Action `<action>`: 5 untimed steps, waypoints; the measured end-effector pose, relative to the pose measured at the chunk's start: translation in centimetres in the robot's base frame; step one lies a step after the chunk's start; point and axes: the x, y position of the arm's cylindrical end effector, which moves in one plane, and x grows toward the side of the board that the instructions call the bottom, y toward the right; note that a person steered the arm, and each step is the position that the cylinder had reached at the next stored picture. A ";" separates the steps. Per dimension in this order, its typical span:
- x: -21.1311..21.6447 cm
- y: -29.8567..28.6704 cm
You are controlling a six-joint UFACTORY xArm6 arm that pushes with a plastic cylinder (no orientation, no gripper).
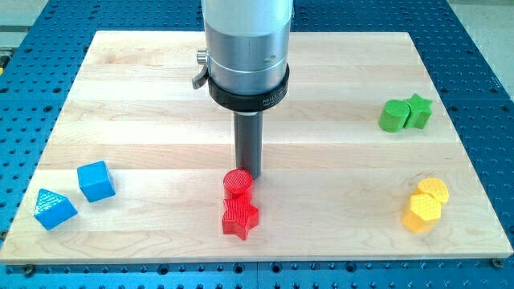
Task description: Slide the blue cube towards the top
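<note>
The blue cube (96, 181) sits near the board's lower left corner. A second blue block (55, 209), wedge-like in shape, lies just below and left of it. My rod comes down from the large grey cylinder (247, 48) at the view's top centre. My tip (248, 174) rests on the board just above and right of the red cylinder (237, 184), touching or nearly touching it. The tip is far to the right of the blue cube.
A red star (240, 217) lies right below the red cylinder. A green cylinder (393, 116) and green star (418, 111) sit at the right. Two yellow blocks (425, 205) lie at the lower right. The wooden board (161, 88) rests on a blue perforated table.
</note>
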 end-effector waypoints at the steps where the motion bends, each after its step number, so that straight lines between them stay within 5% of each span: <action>1: -1.2 -0.6; 2: -3.9 -1.1; 5: 0.0 -4.8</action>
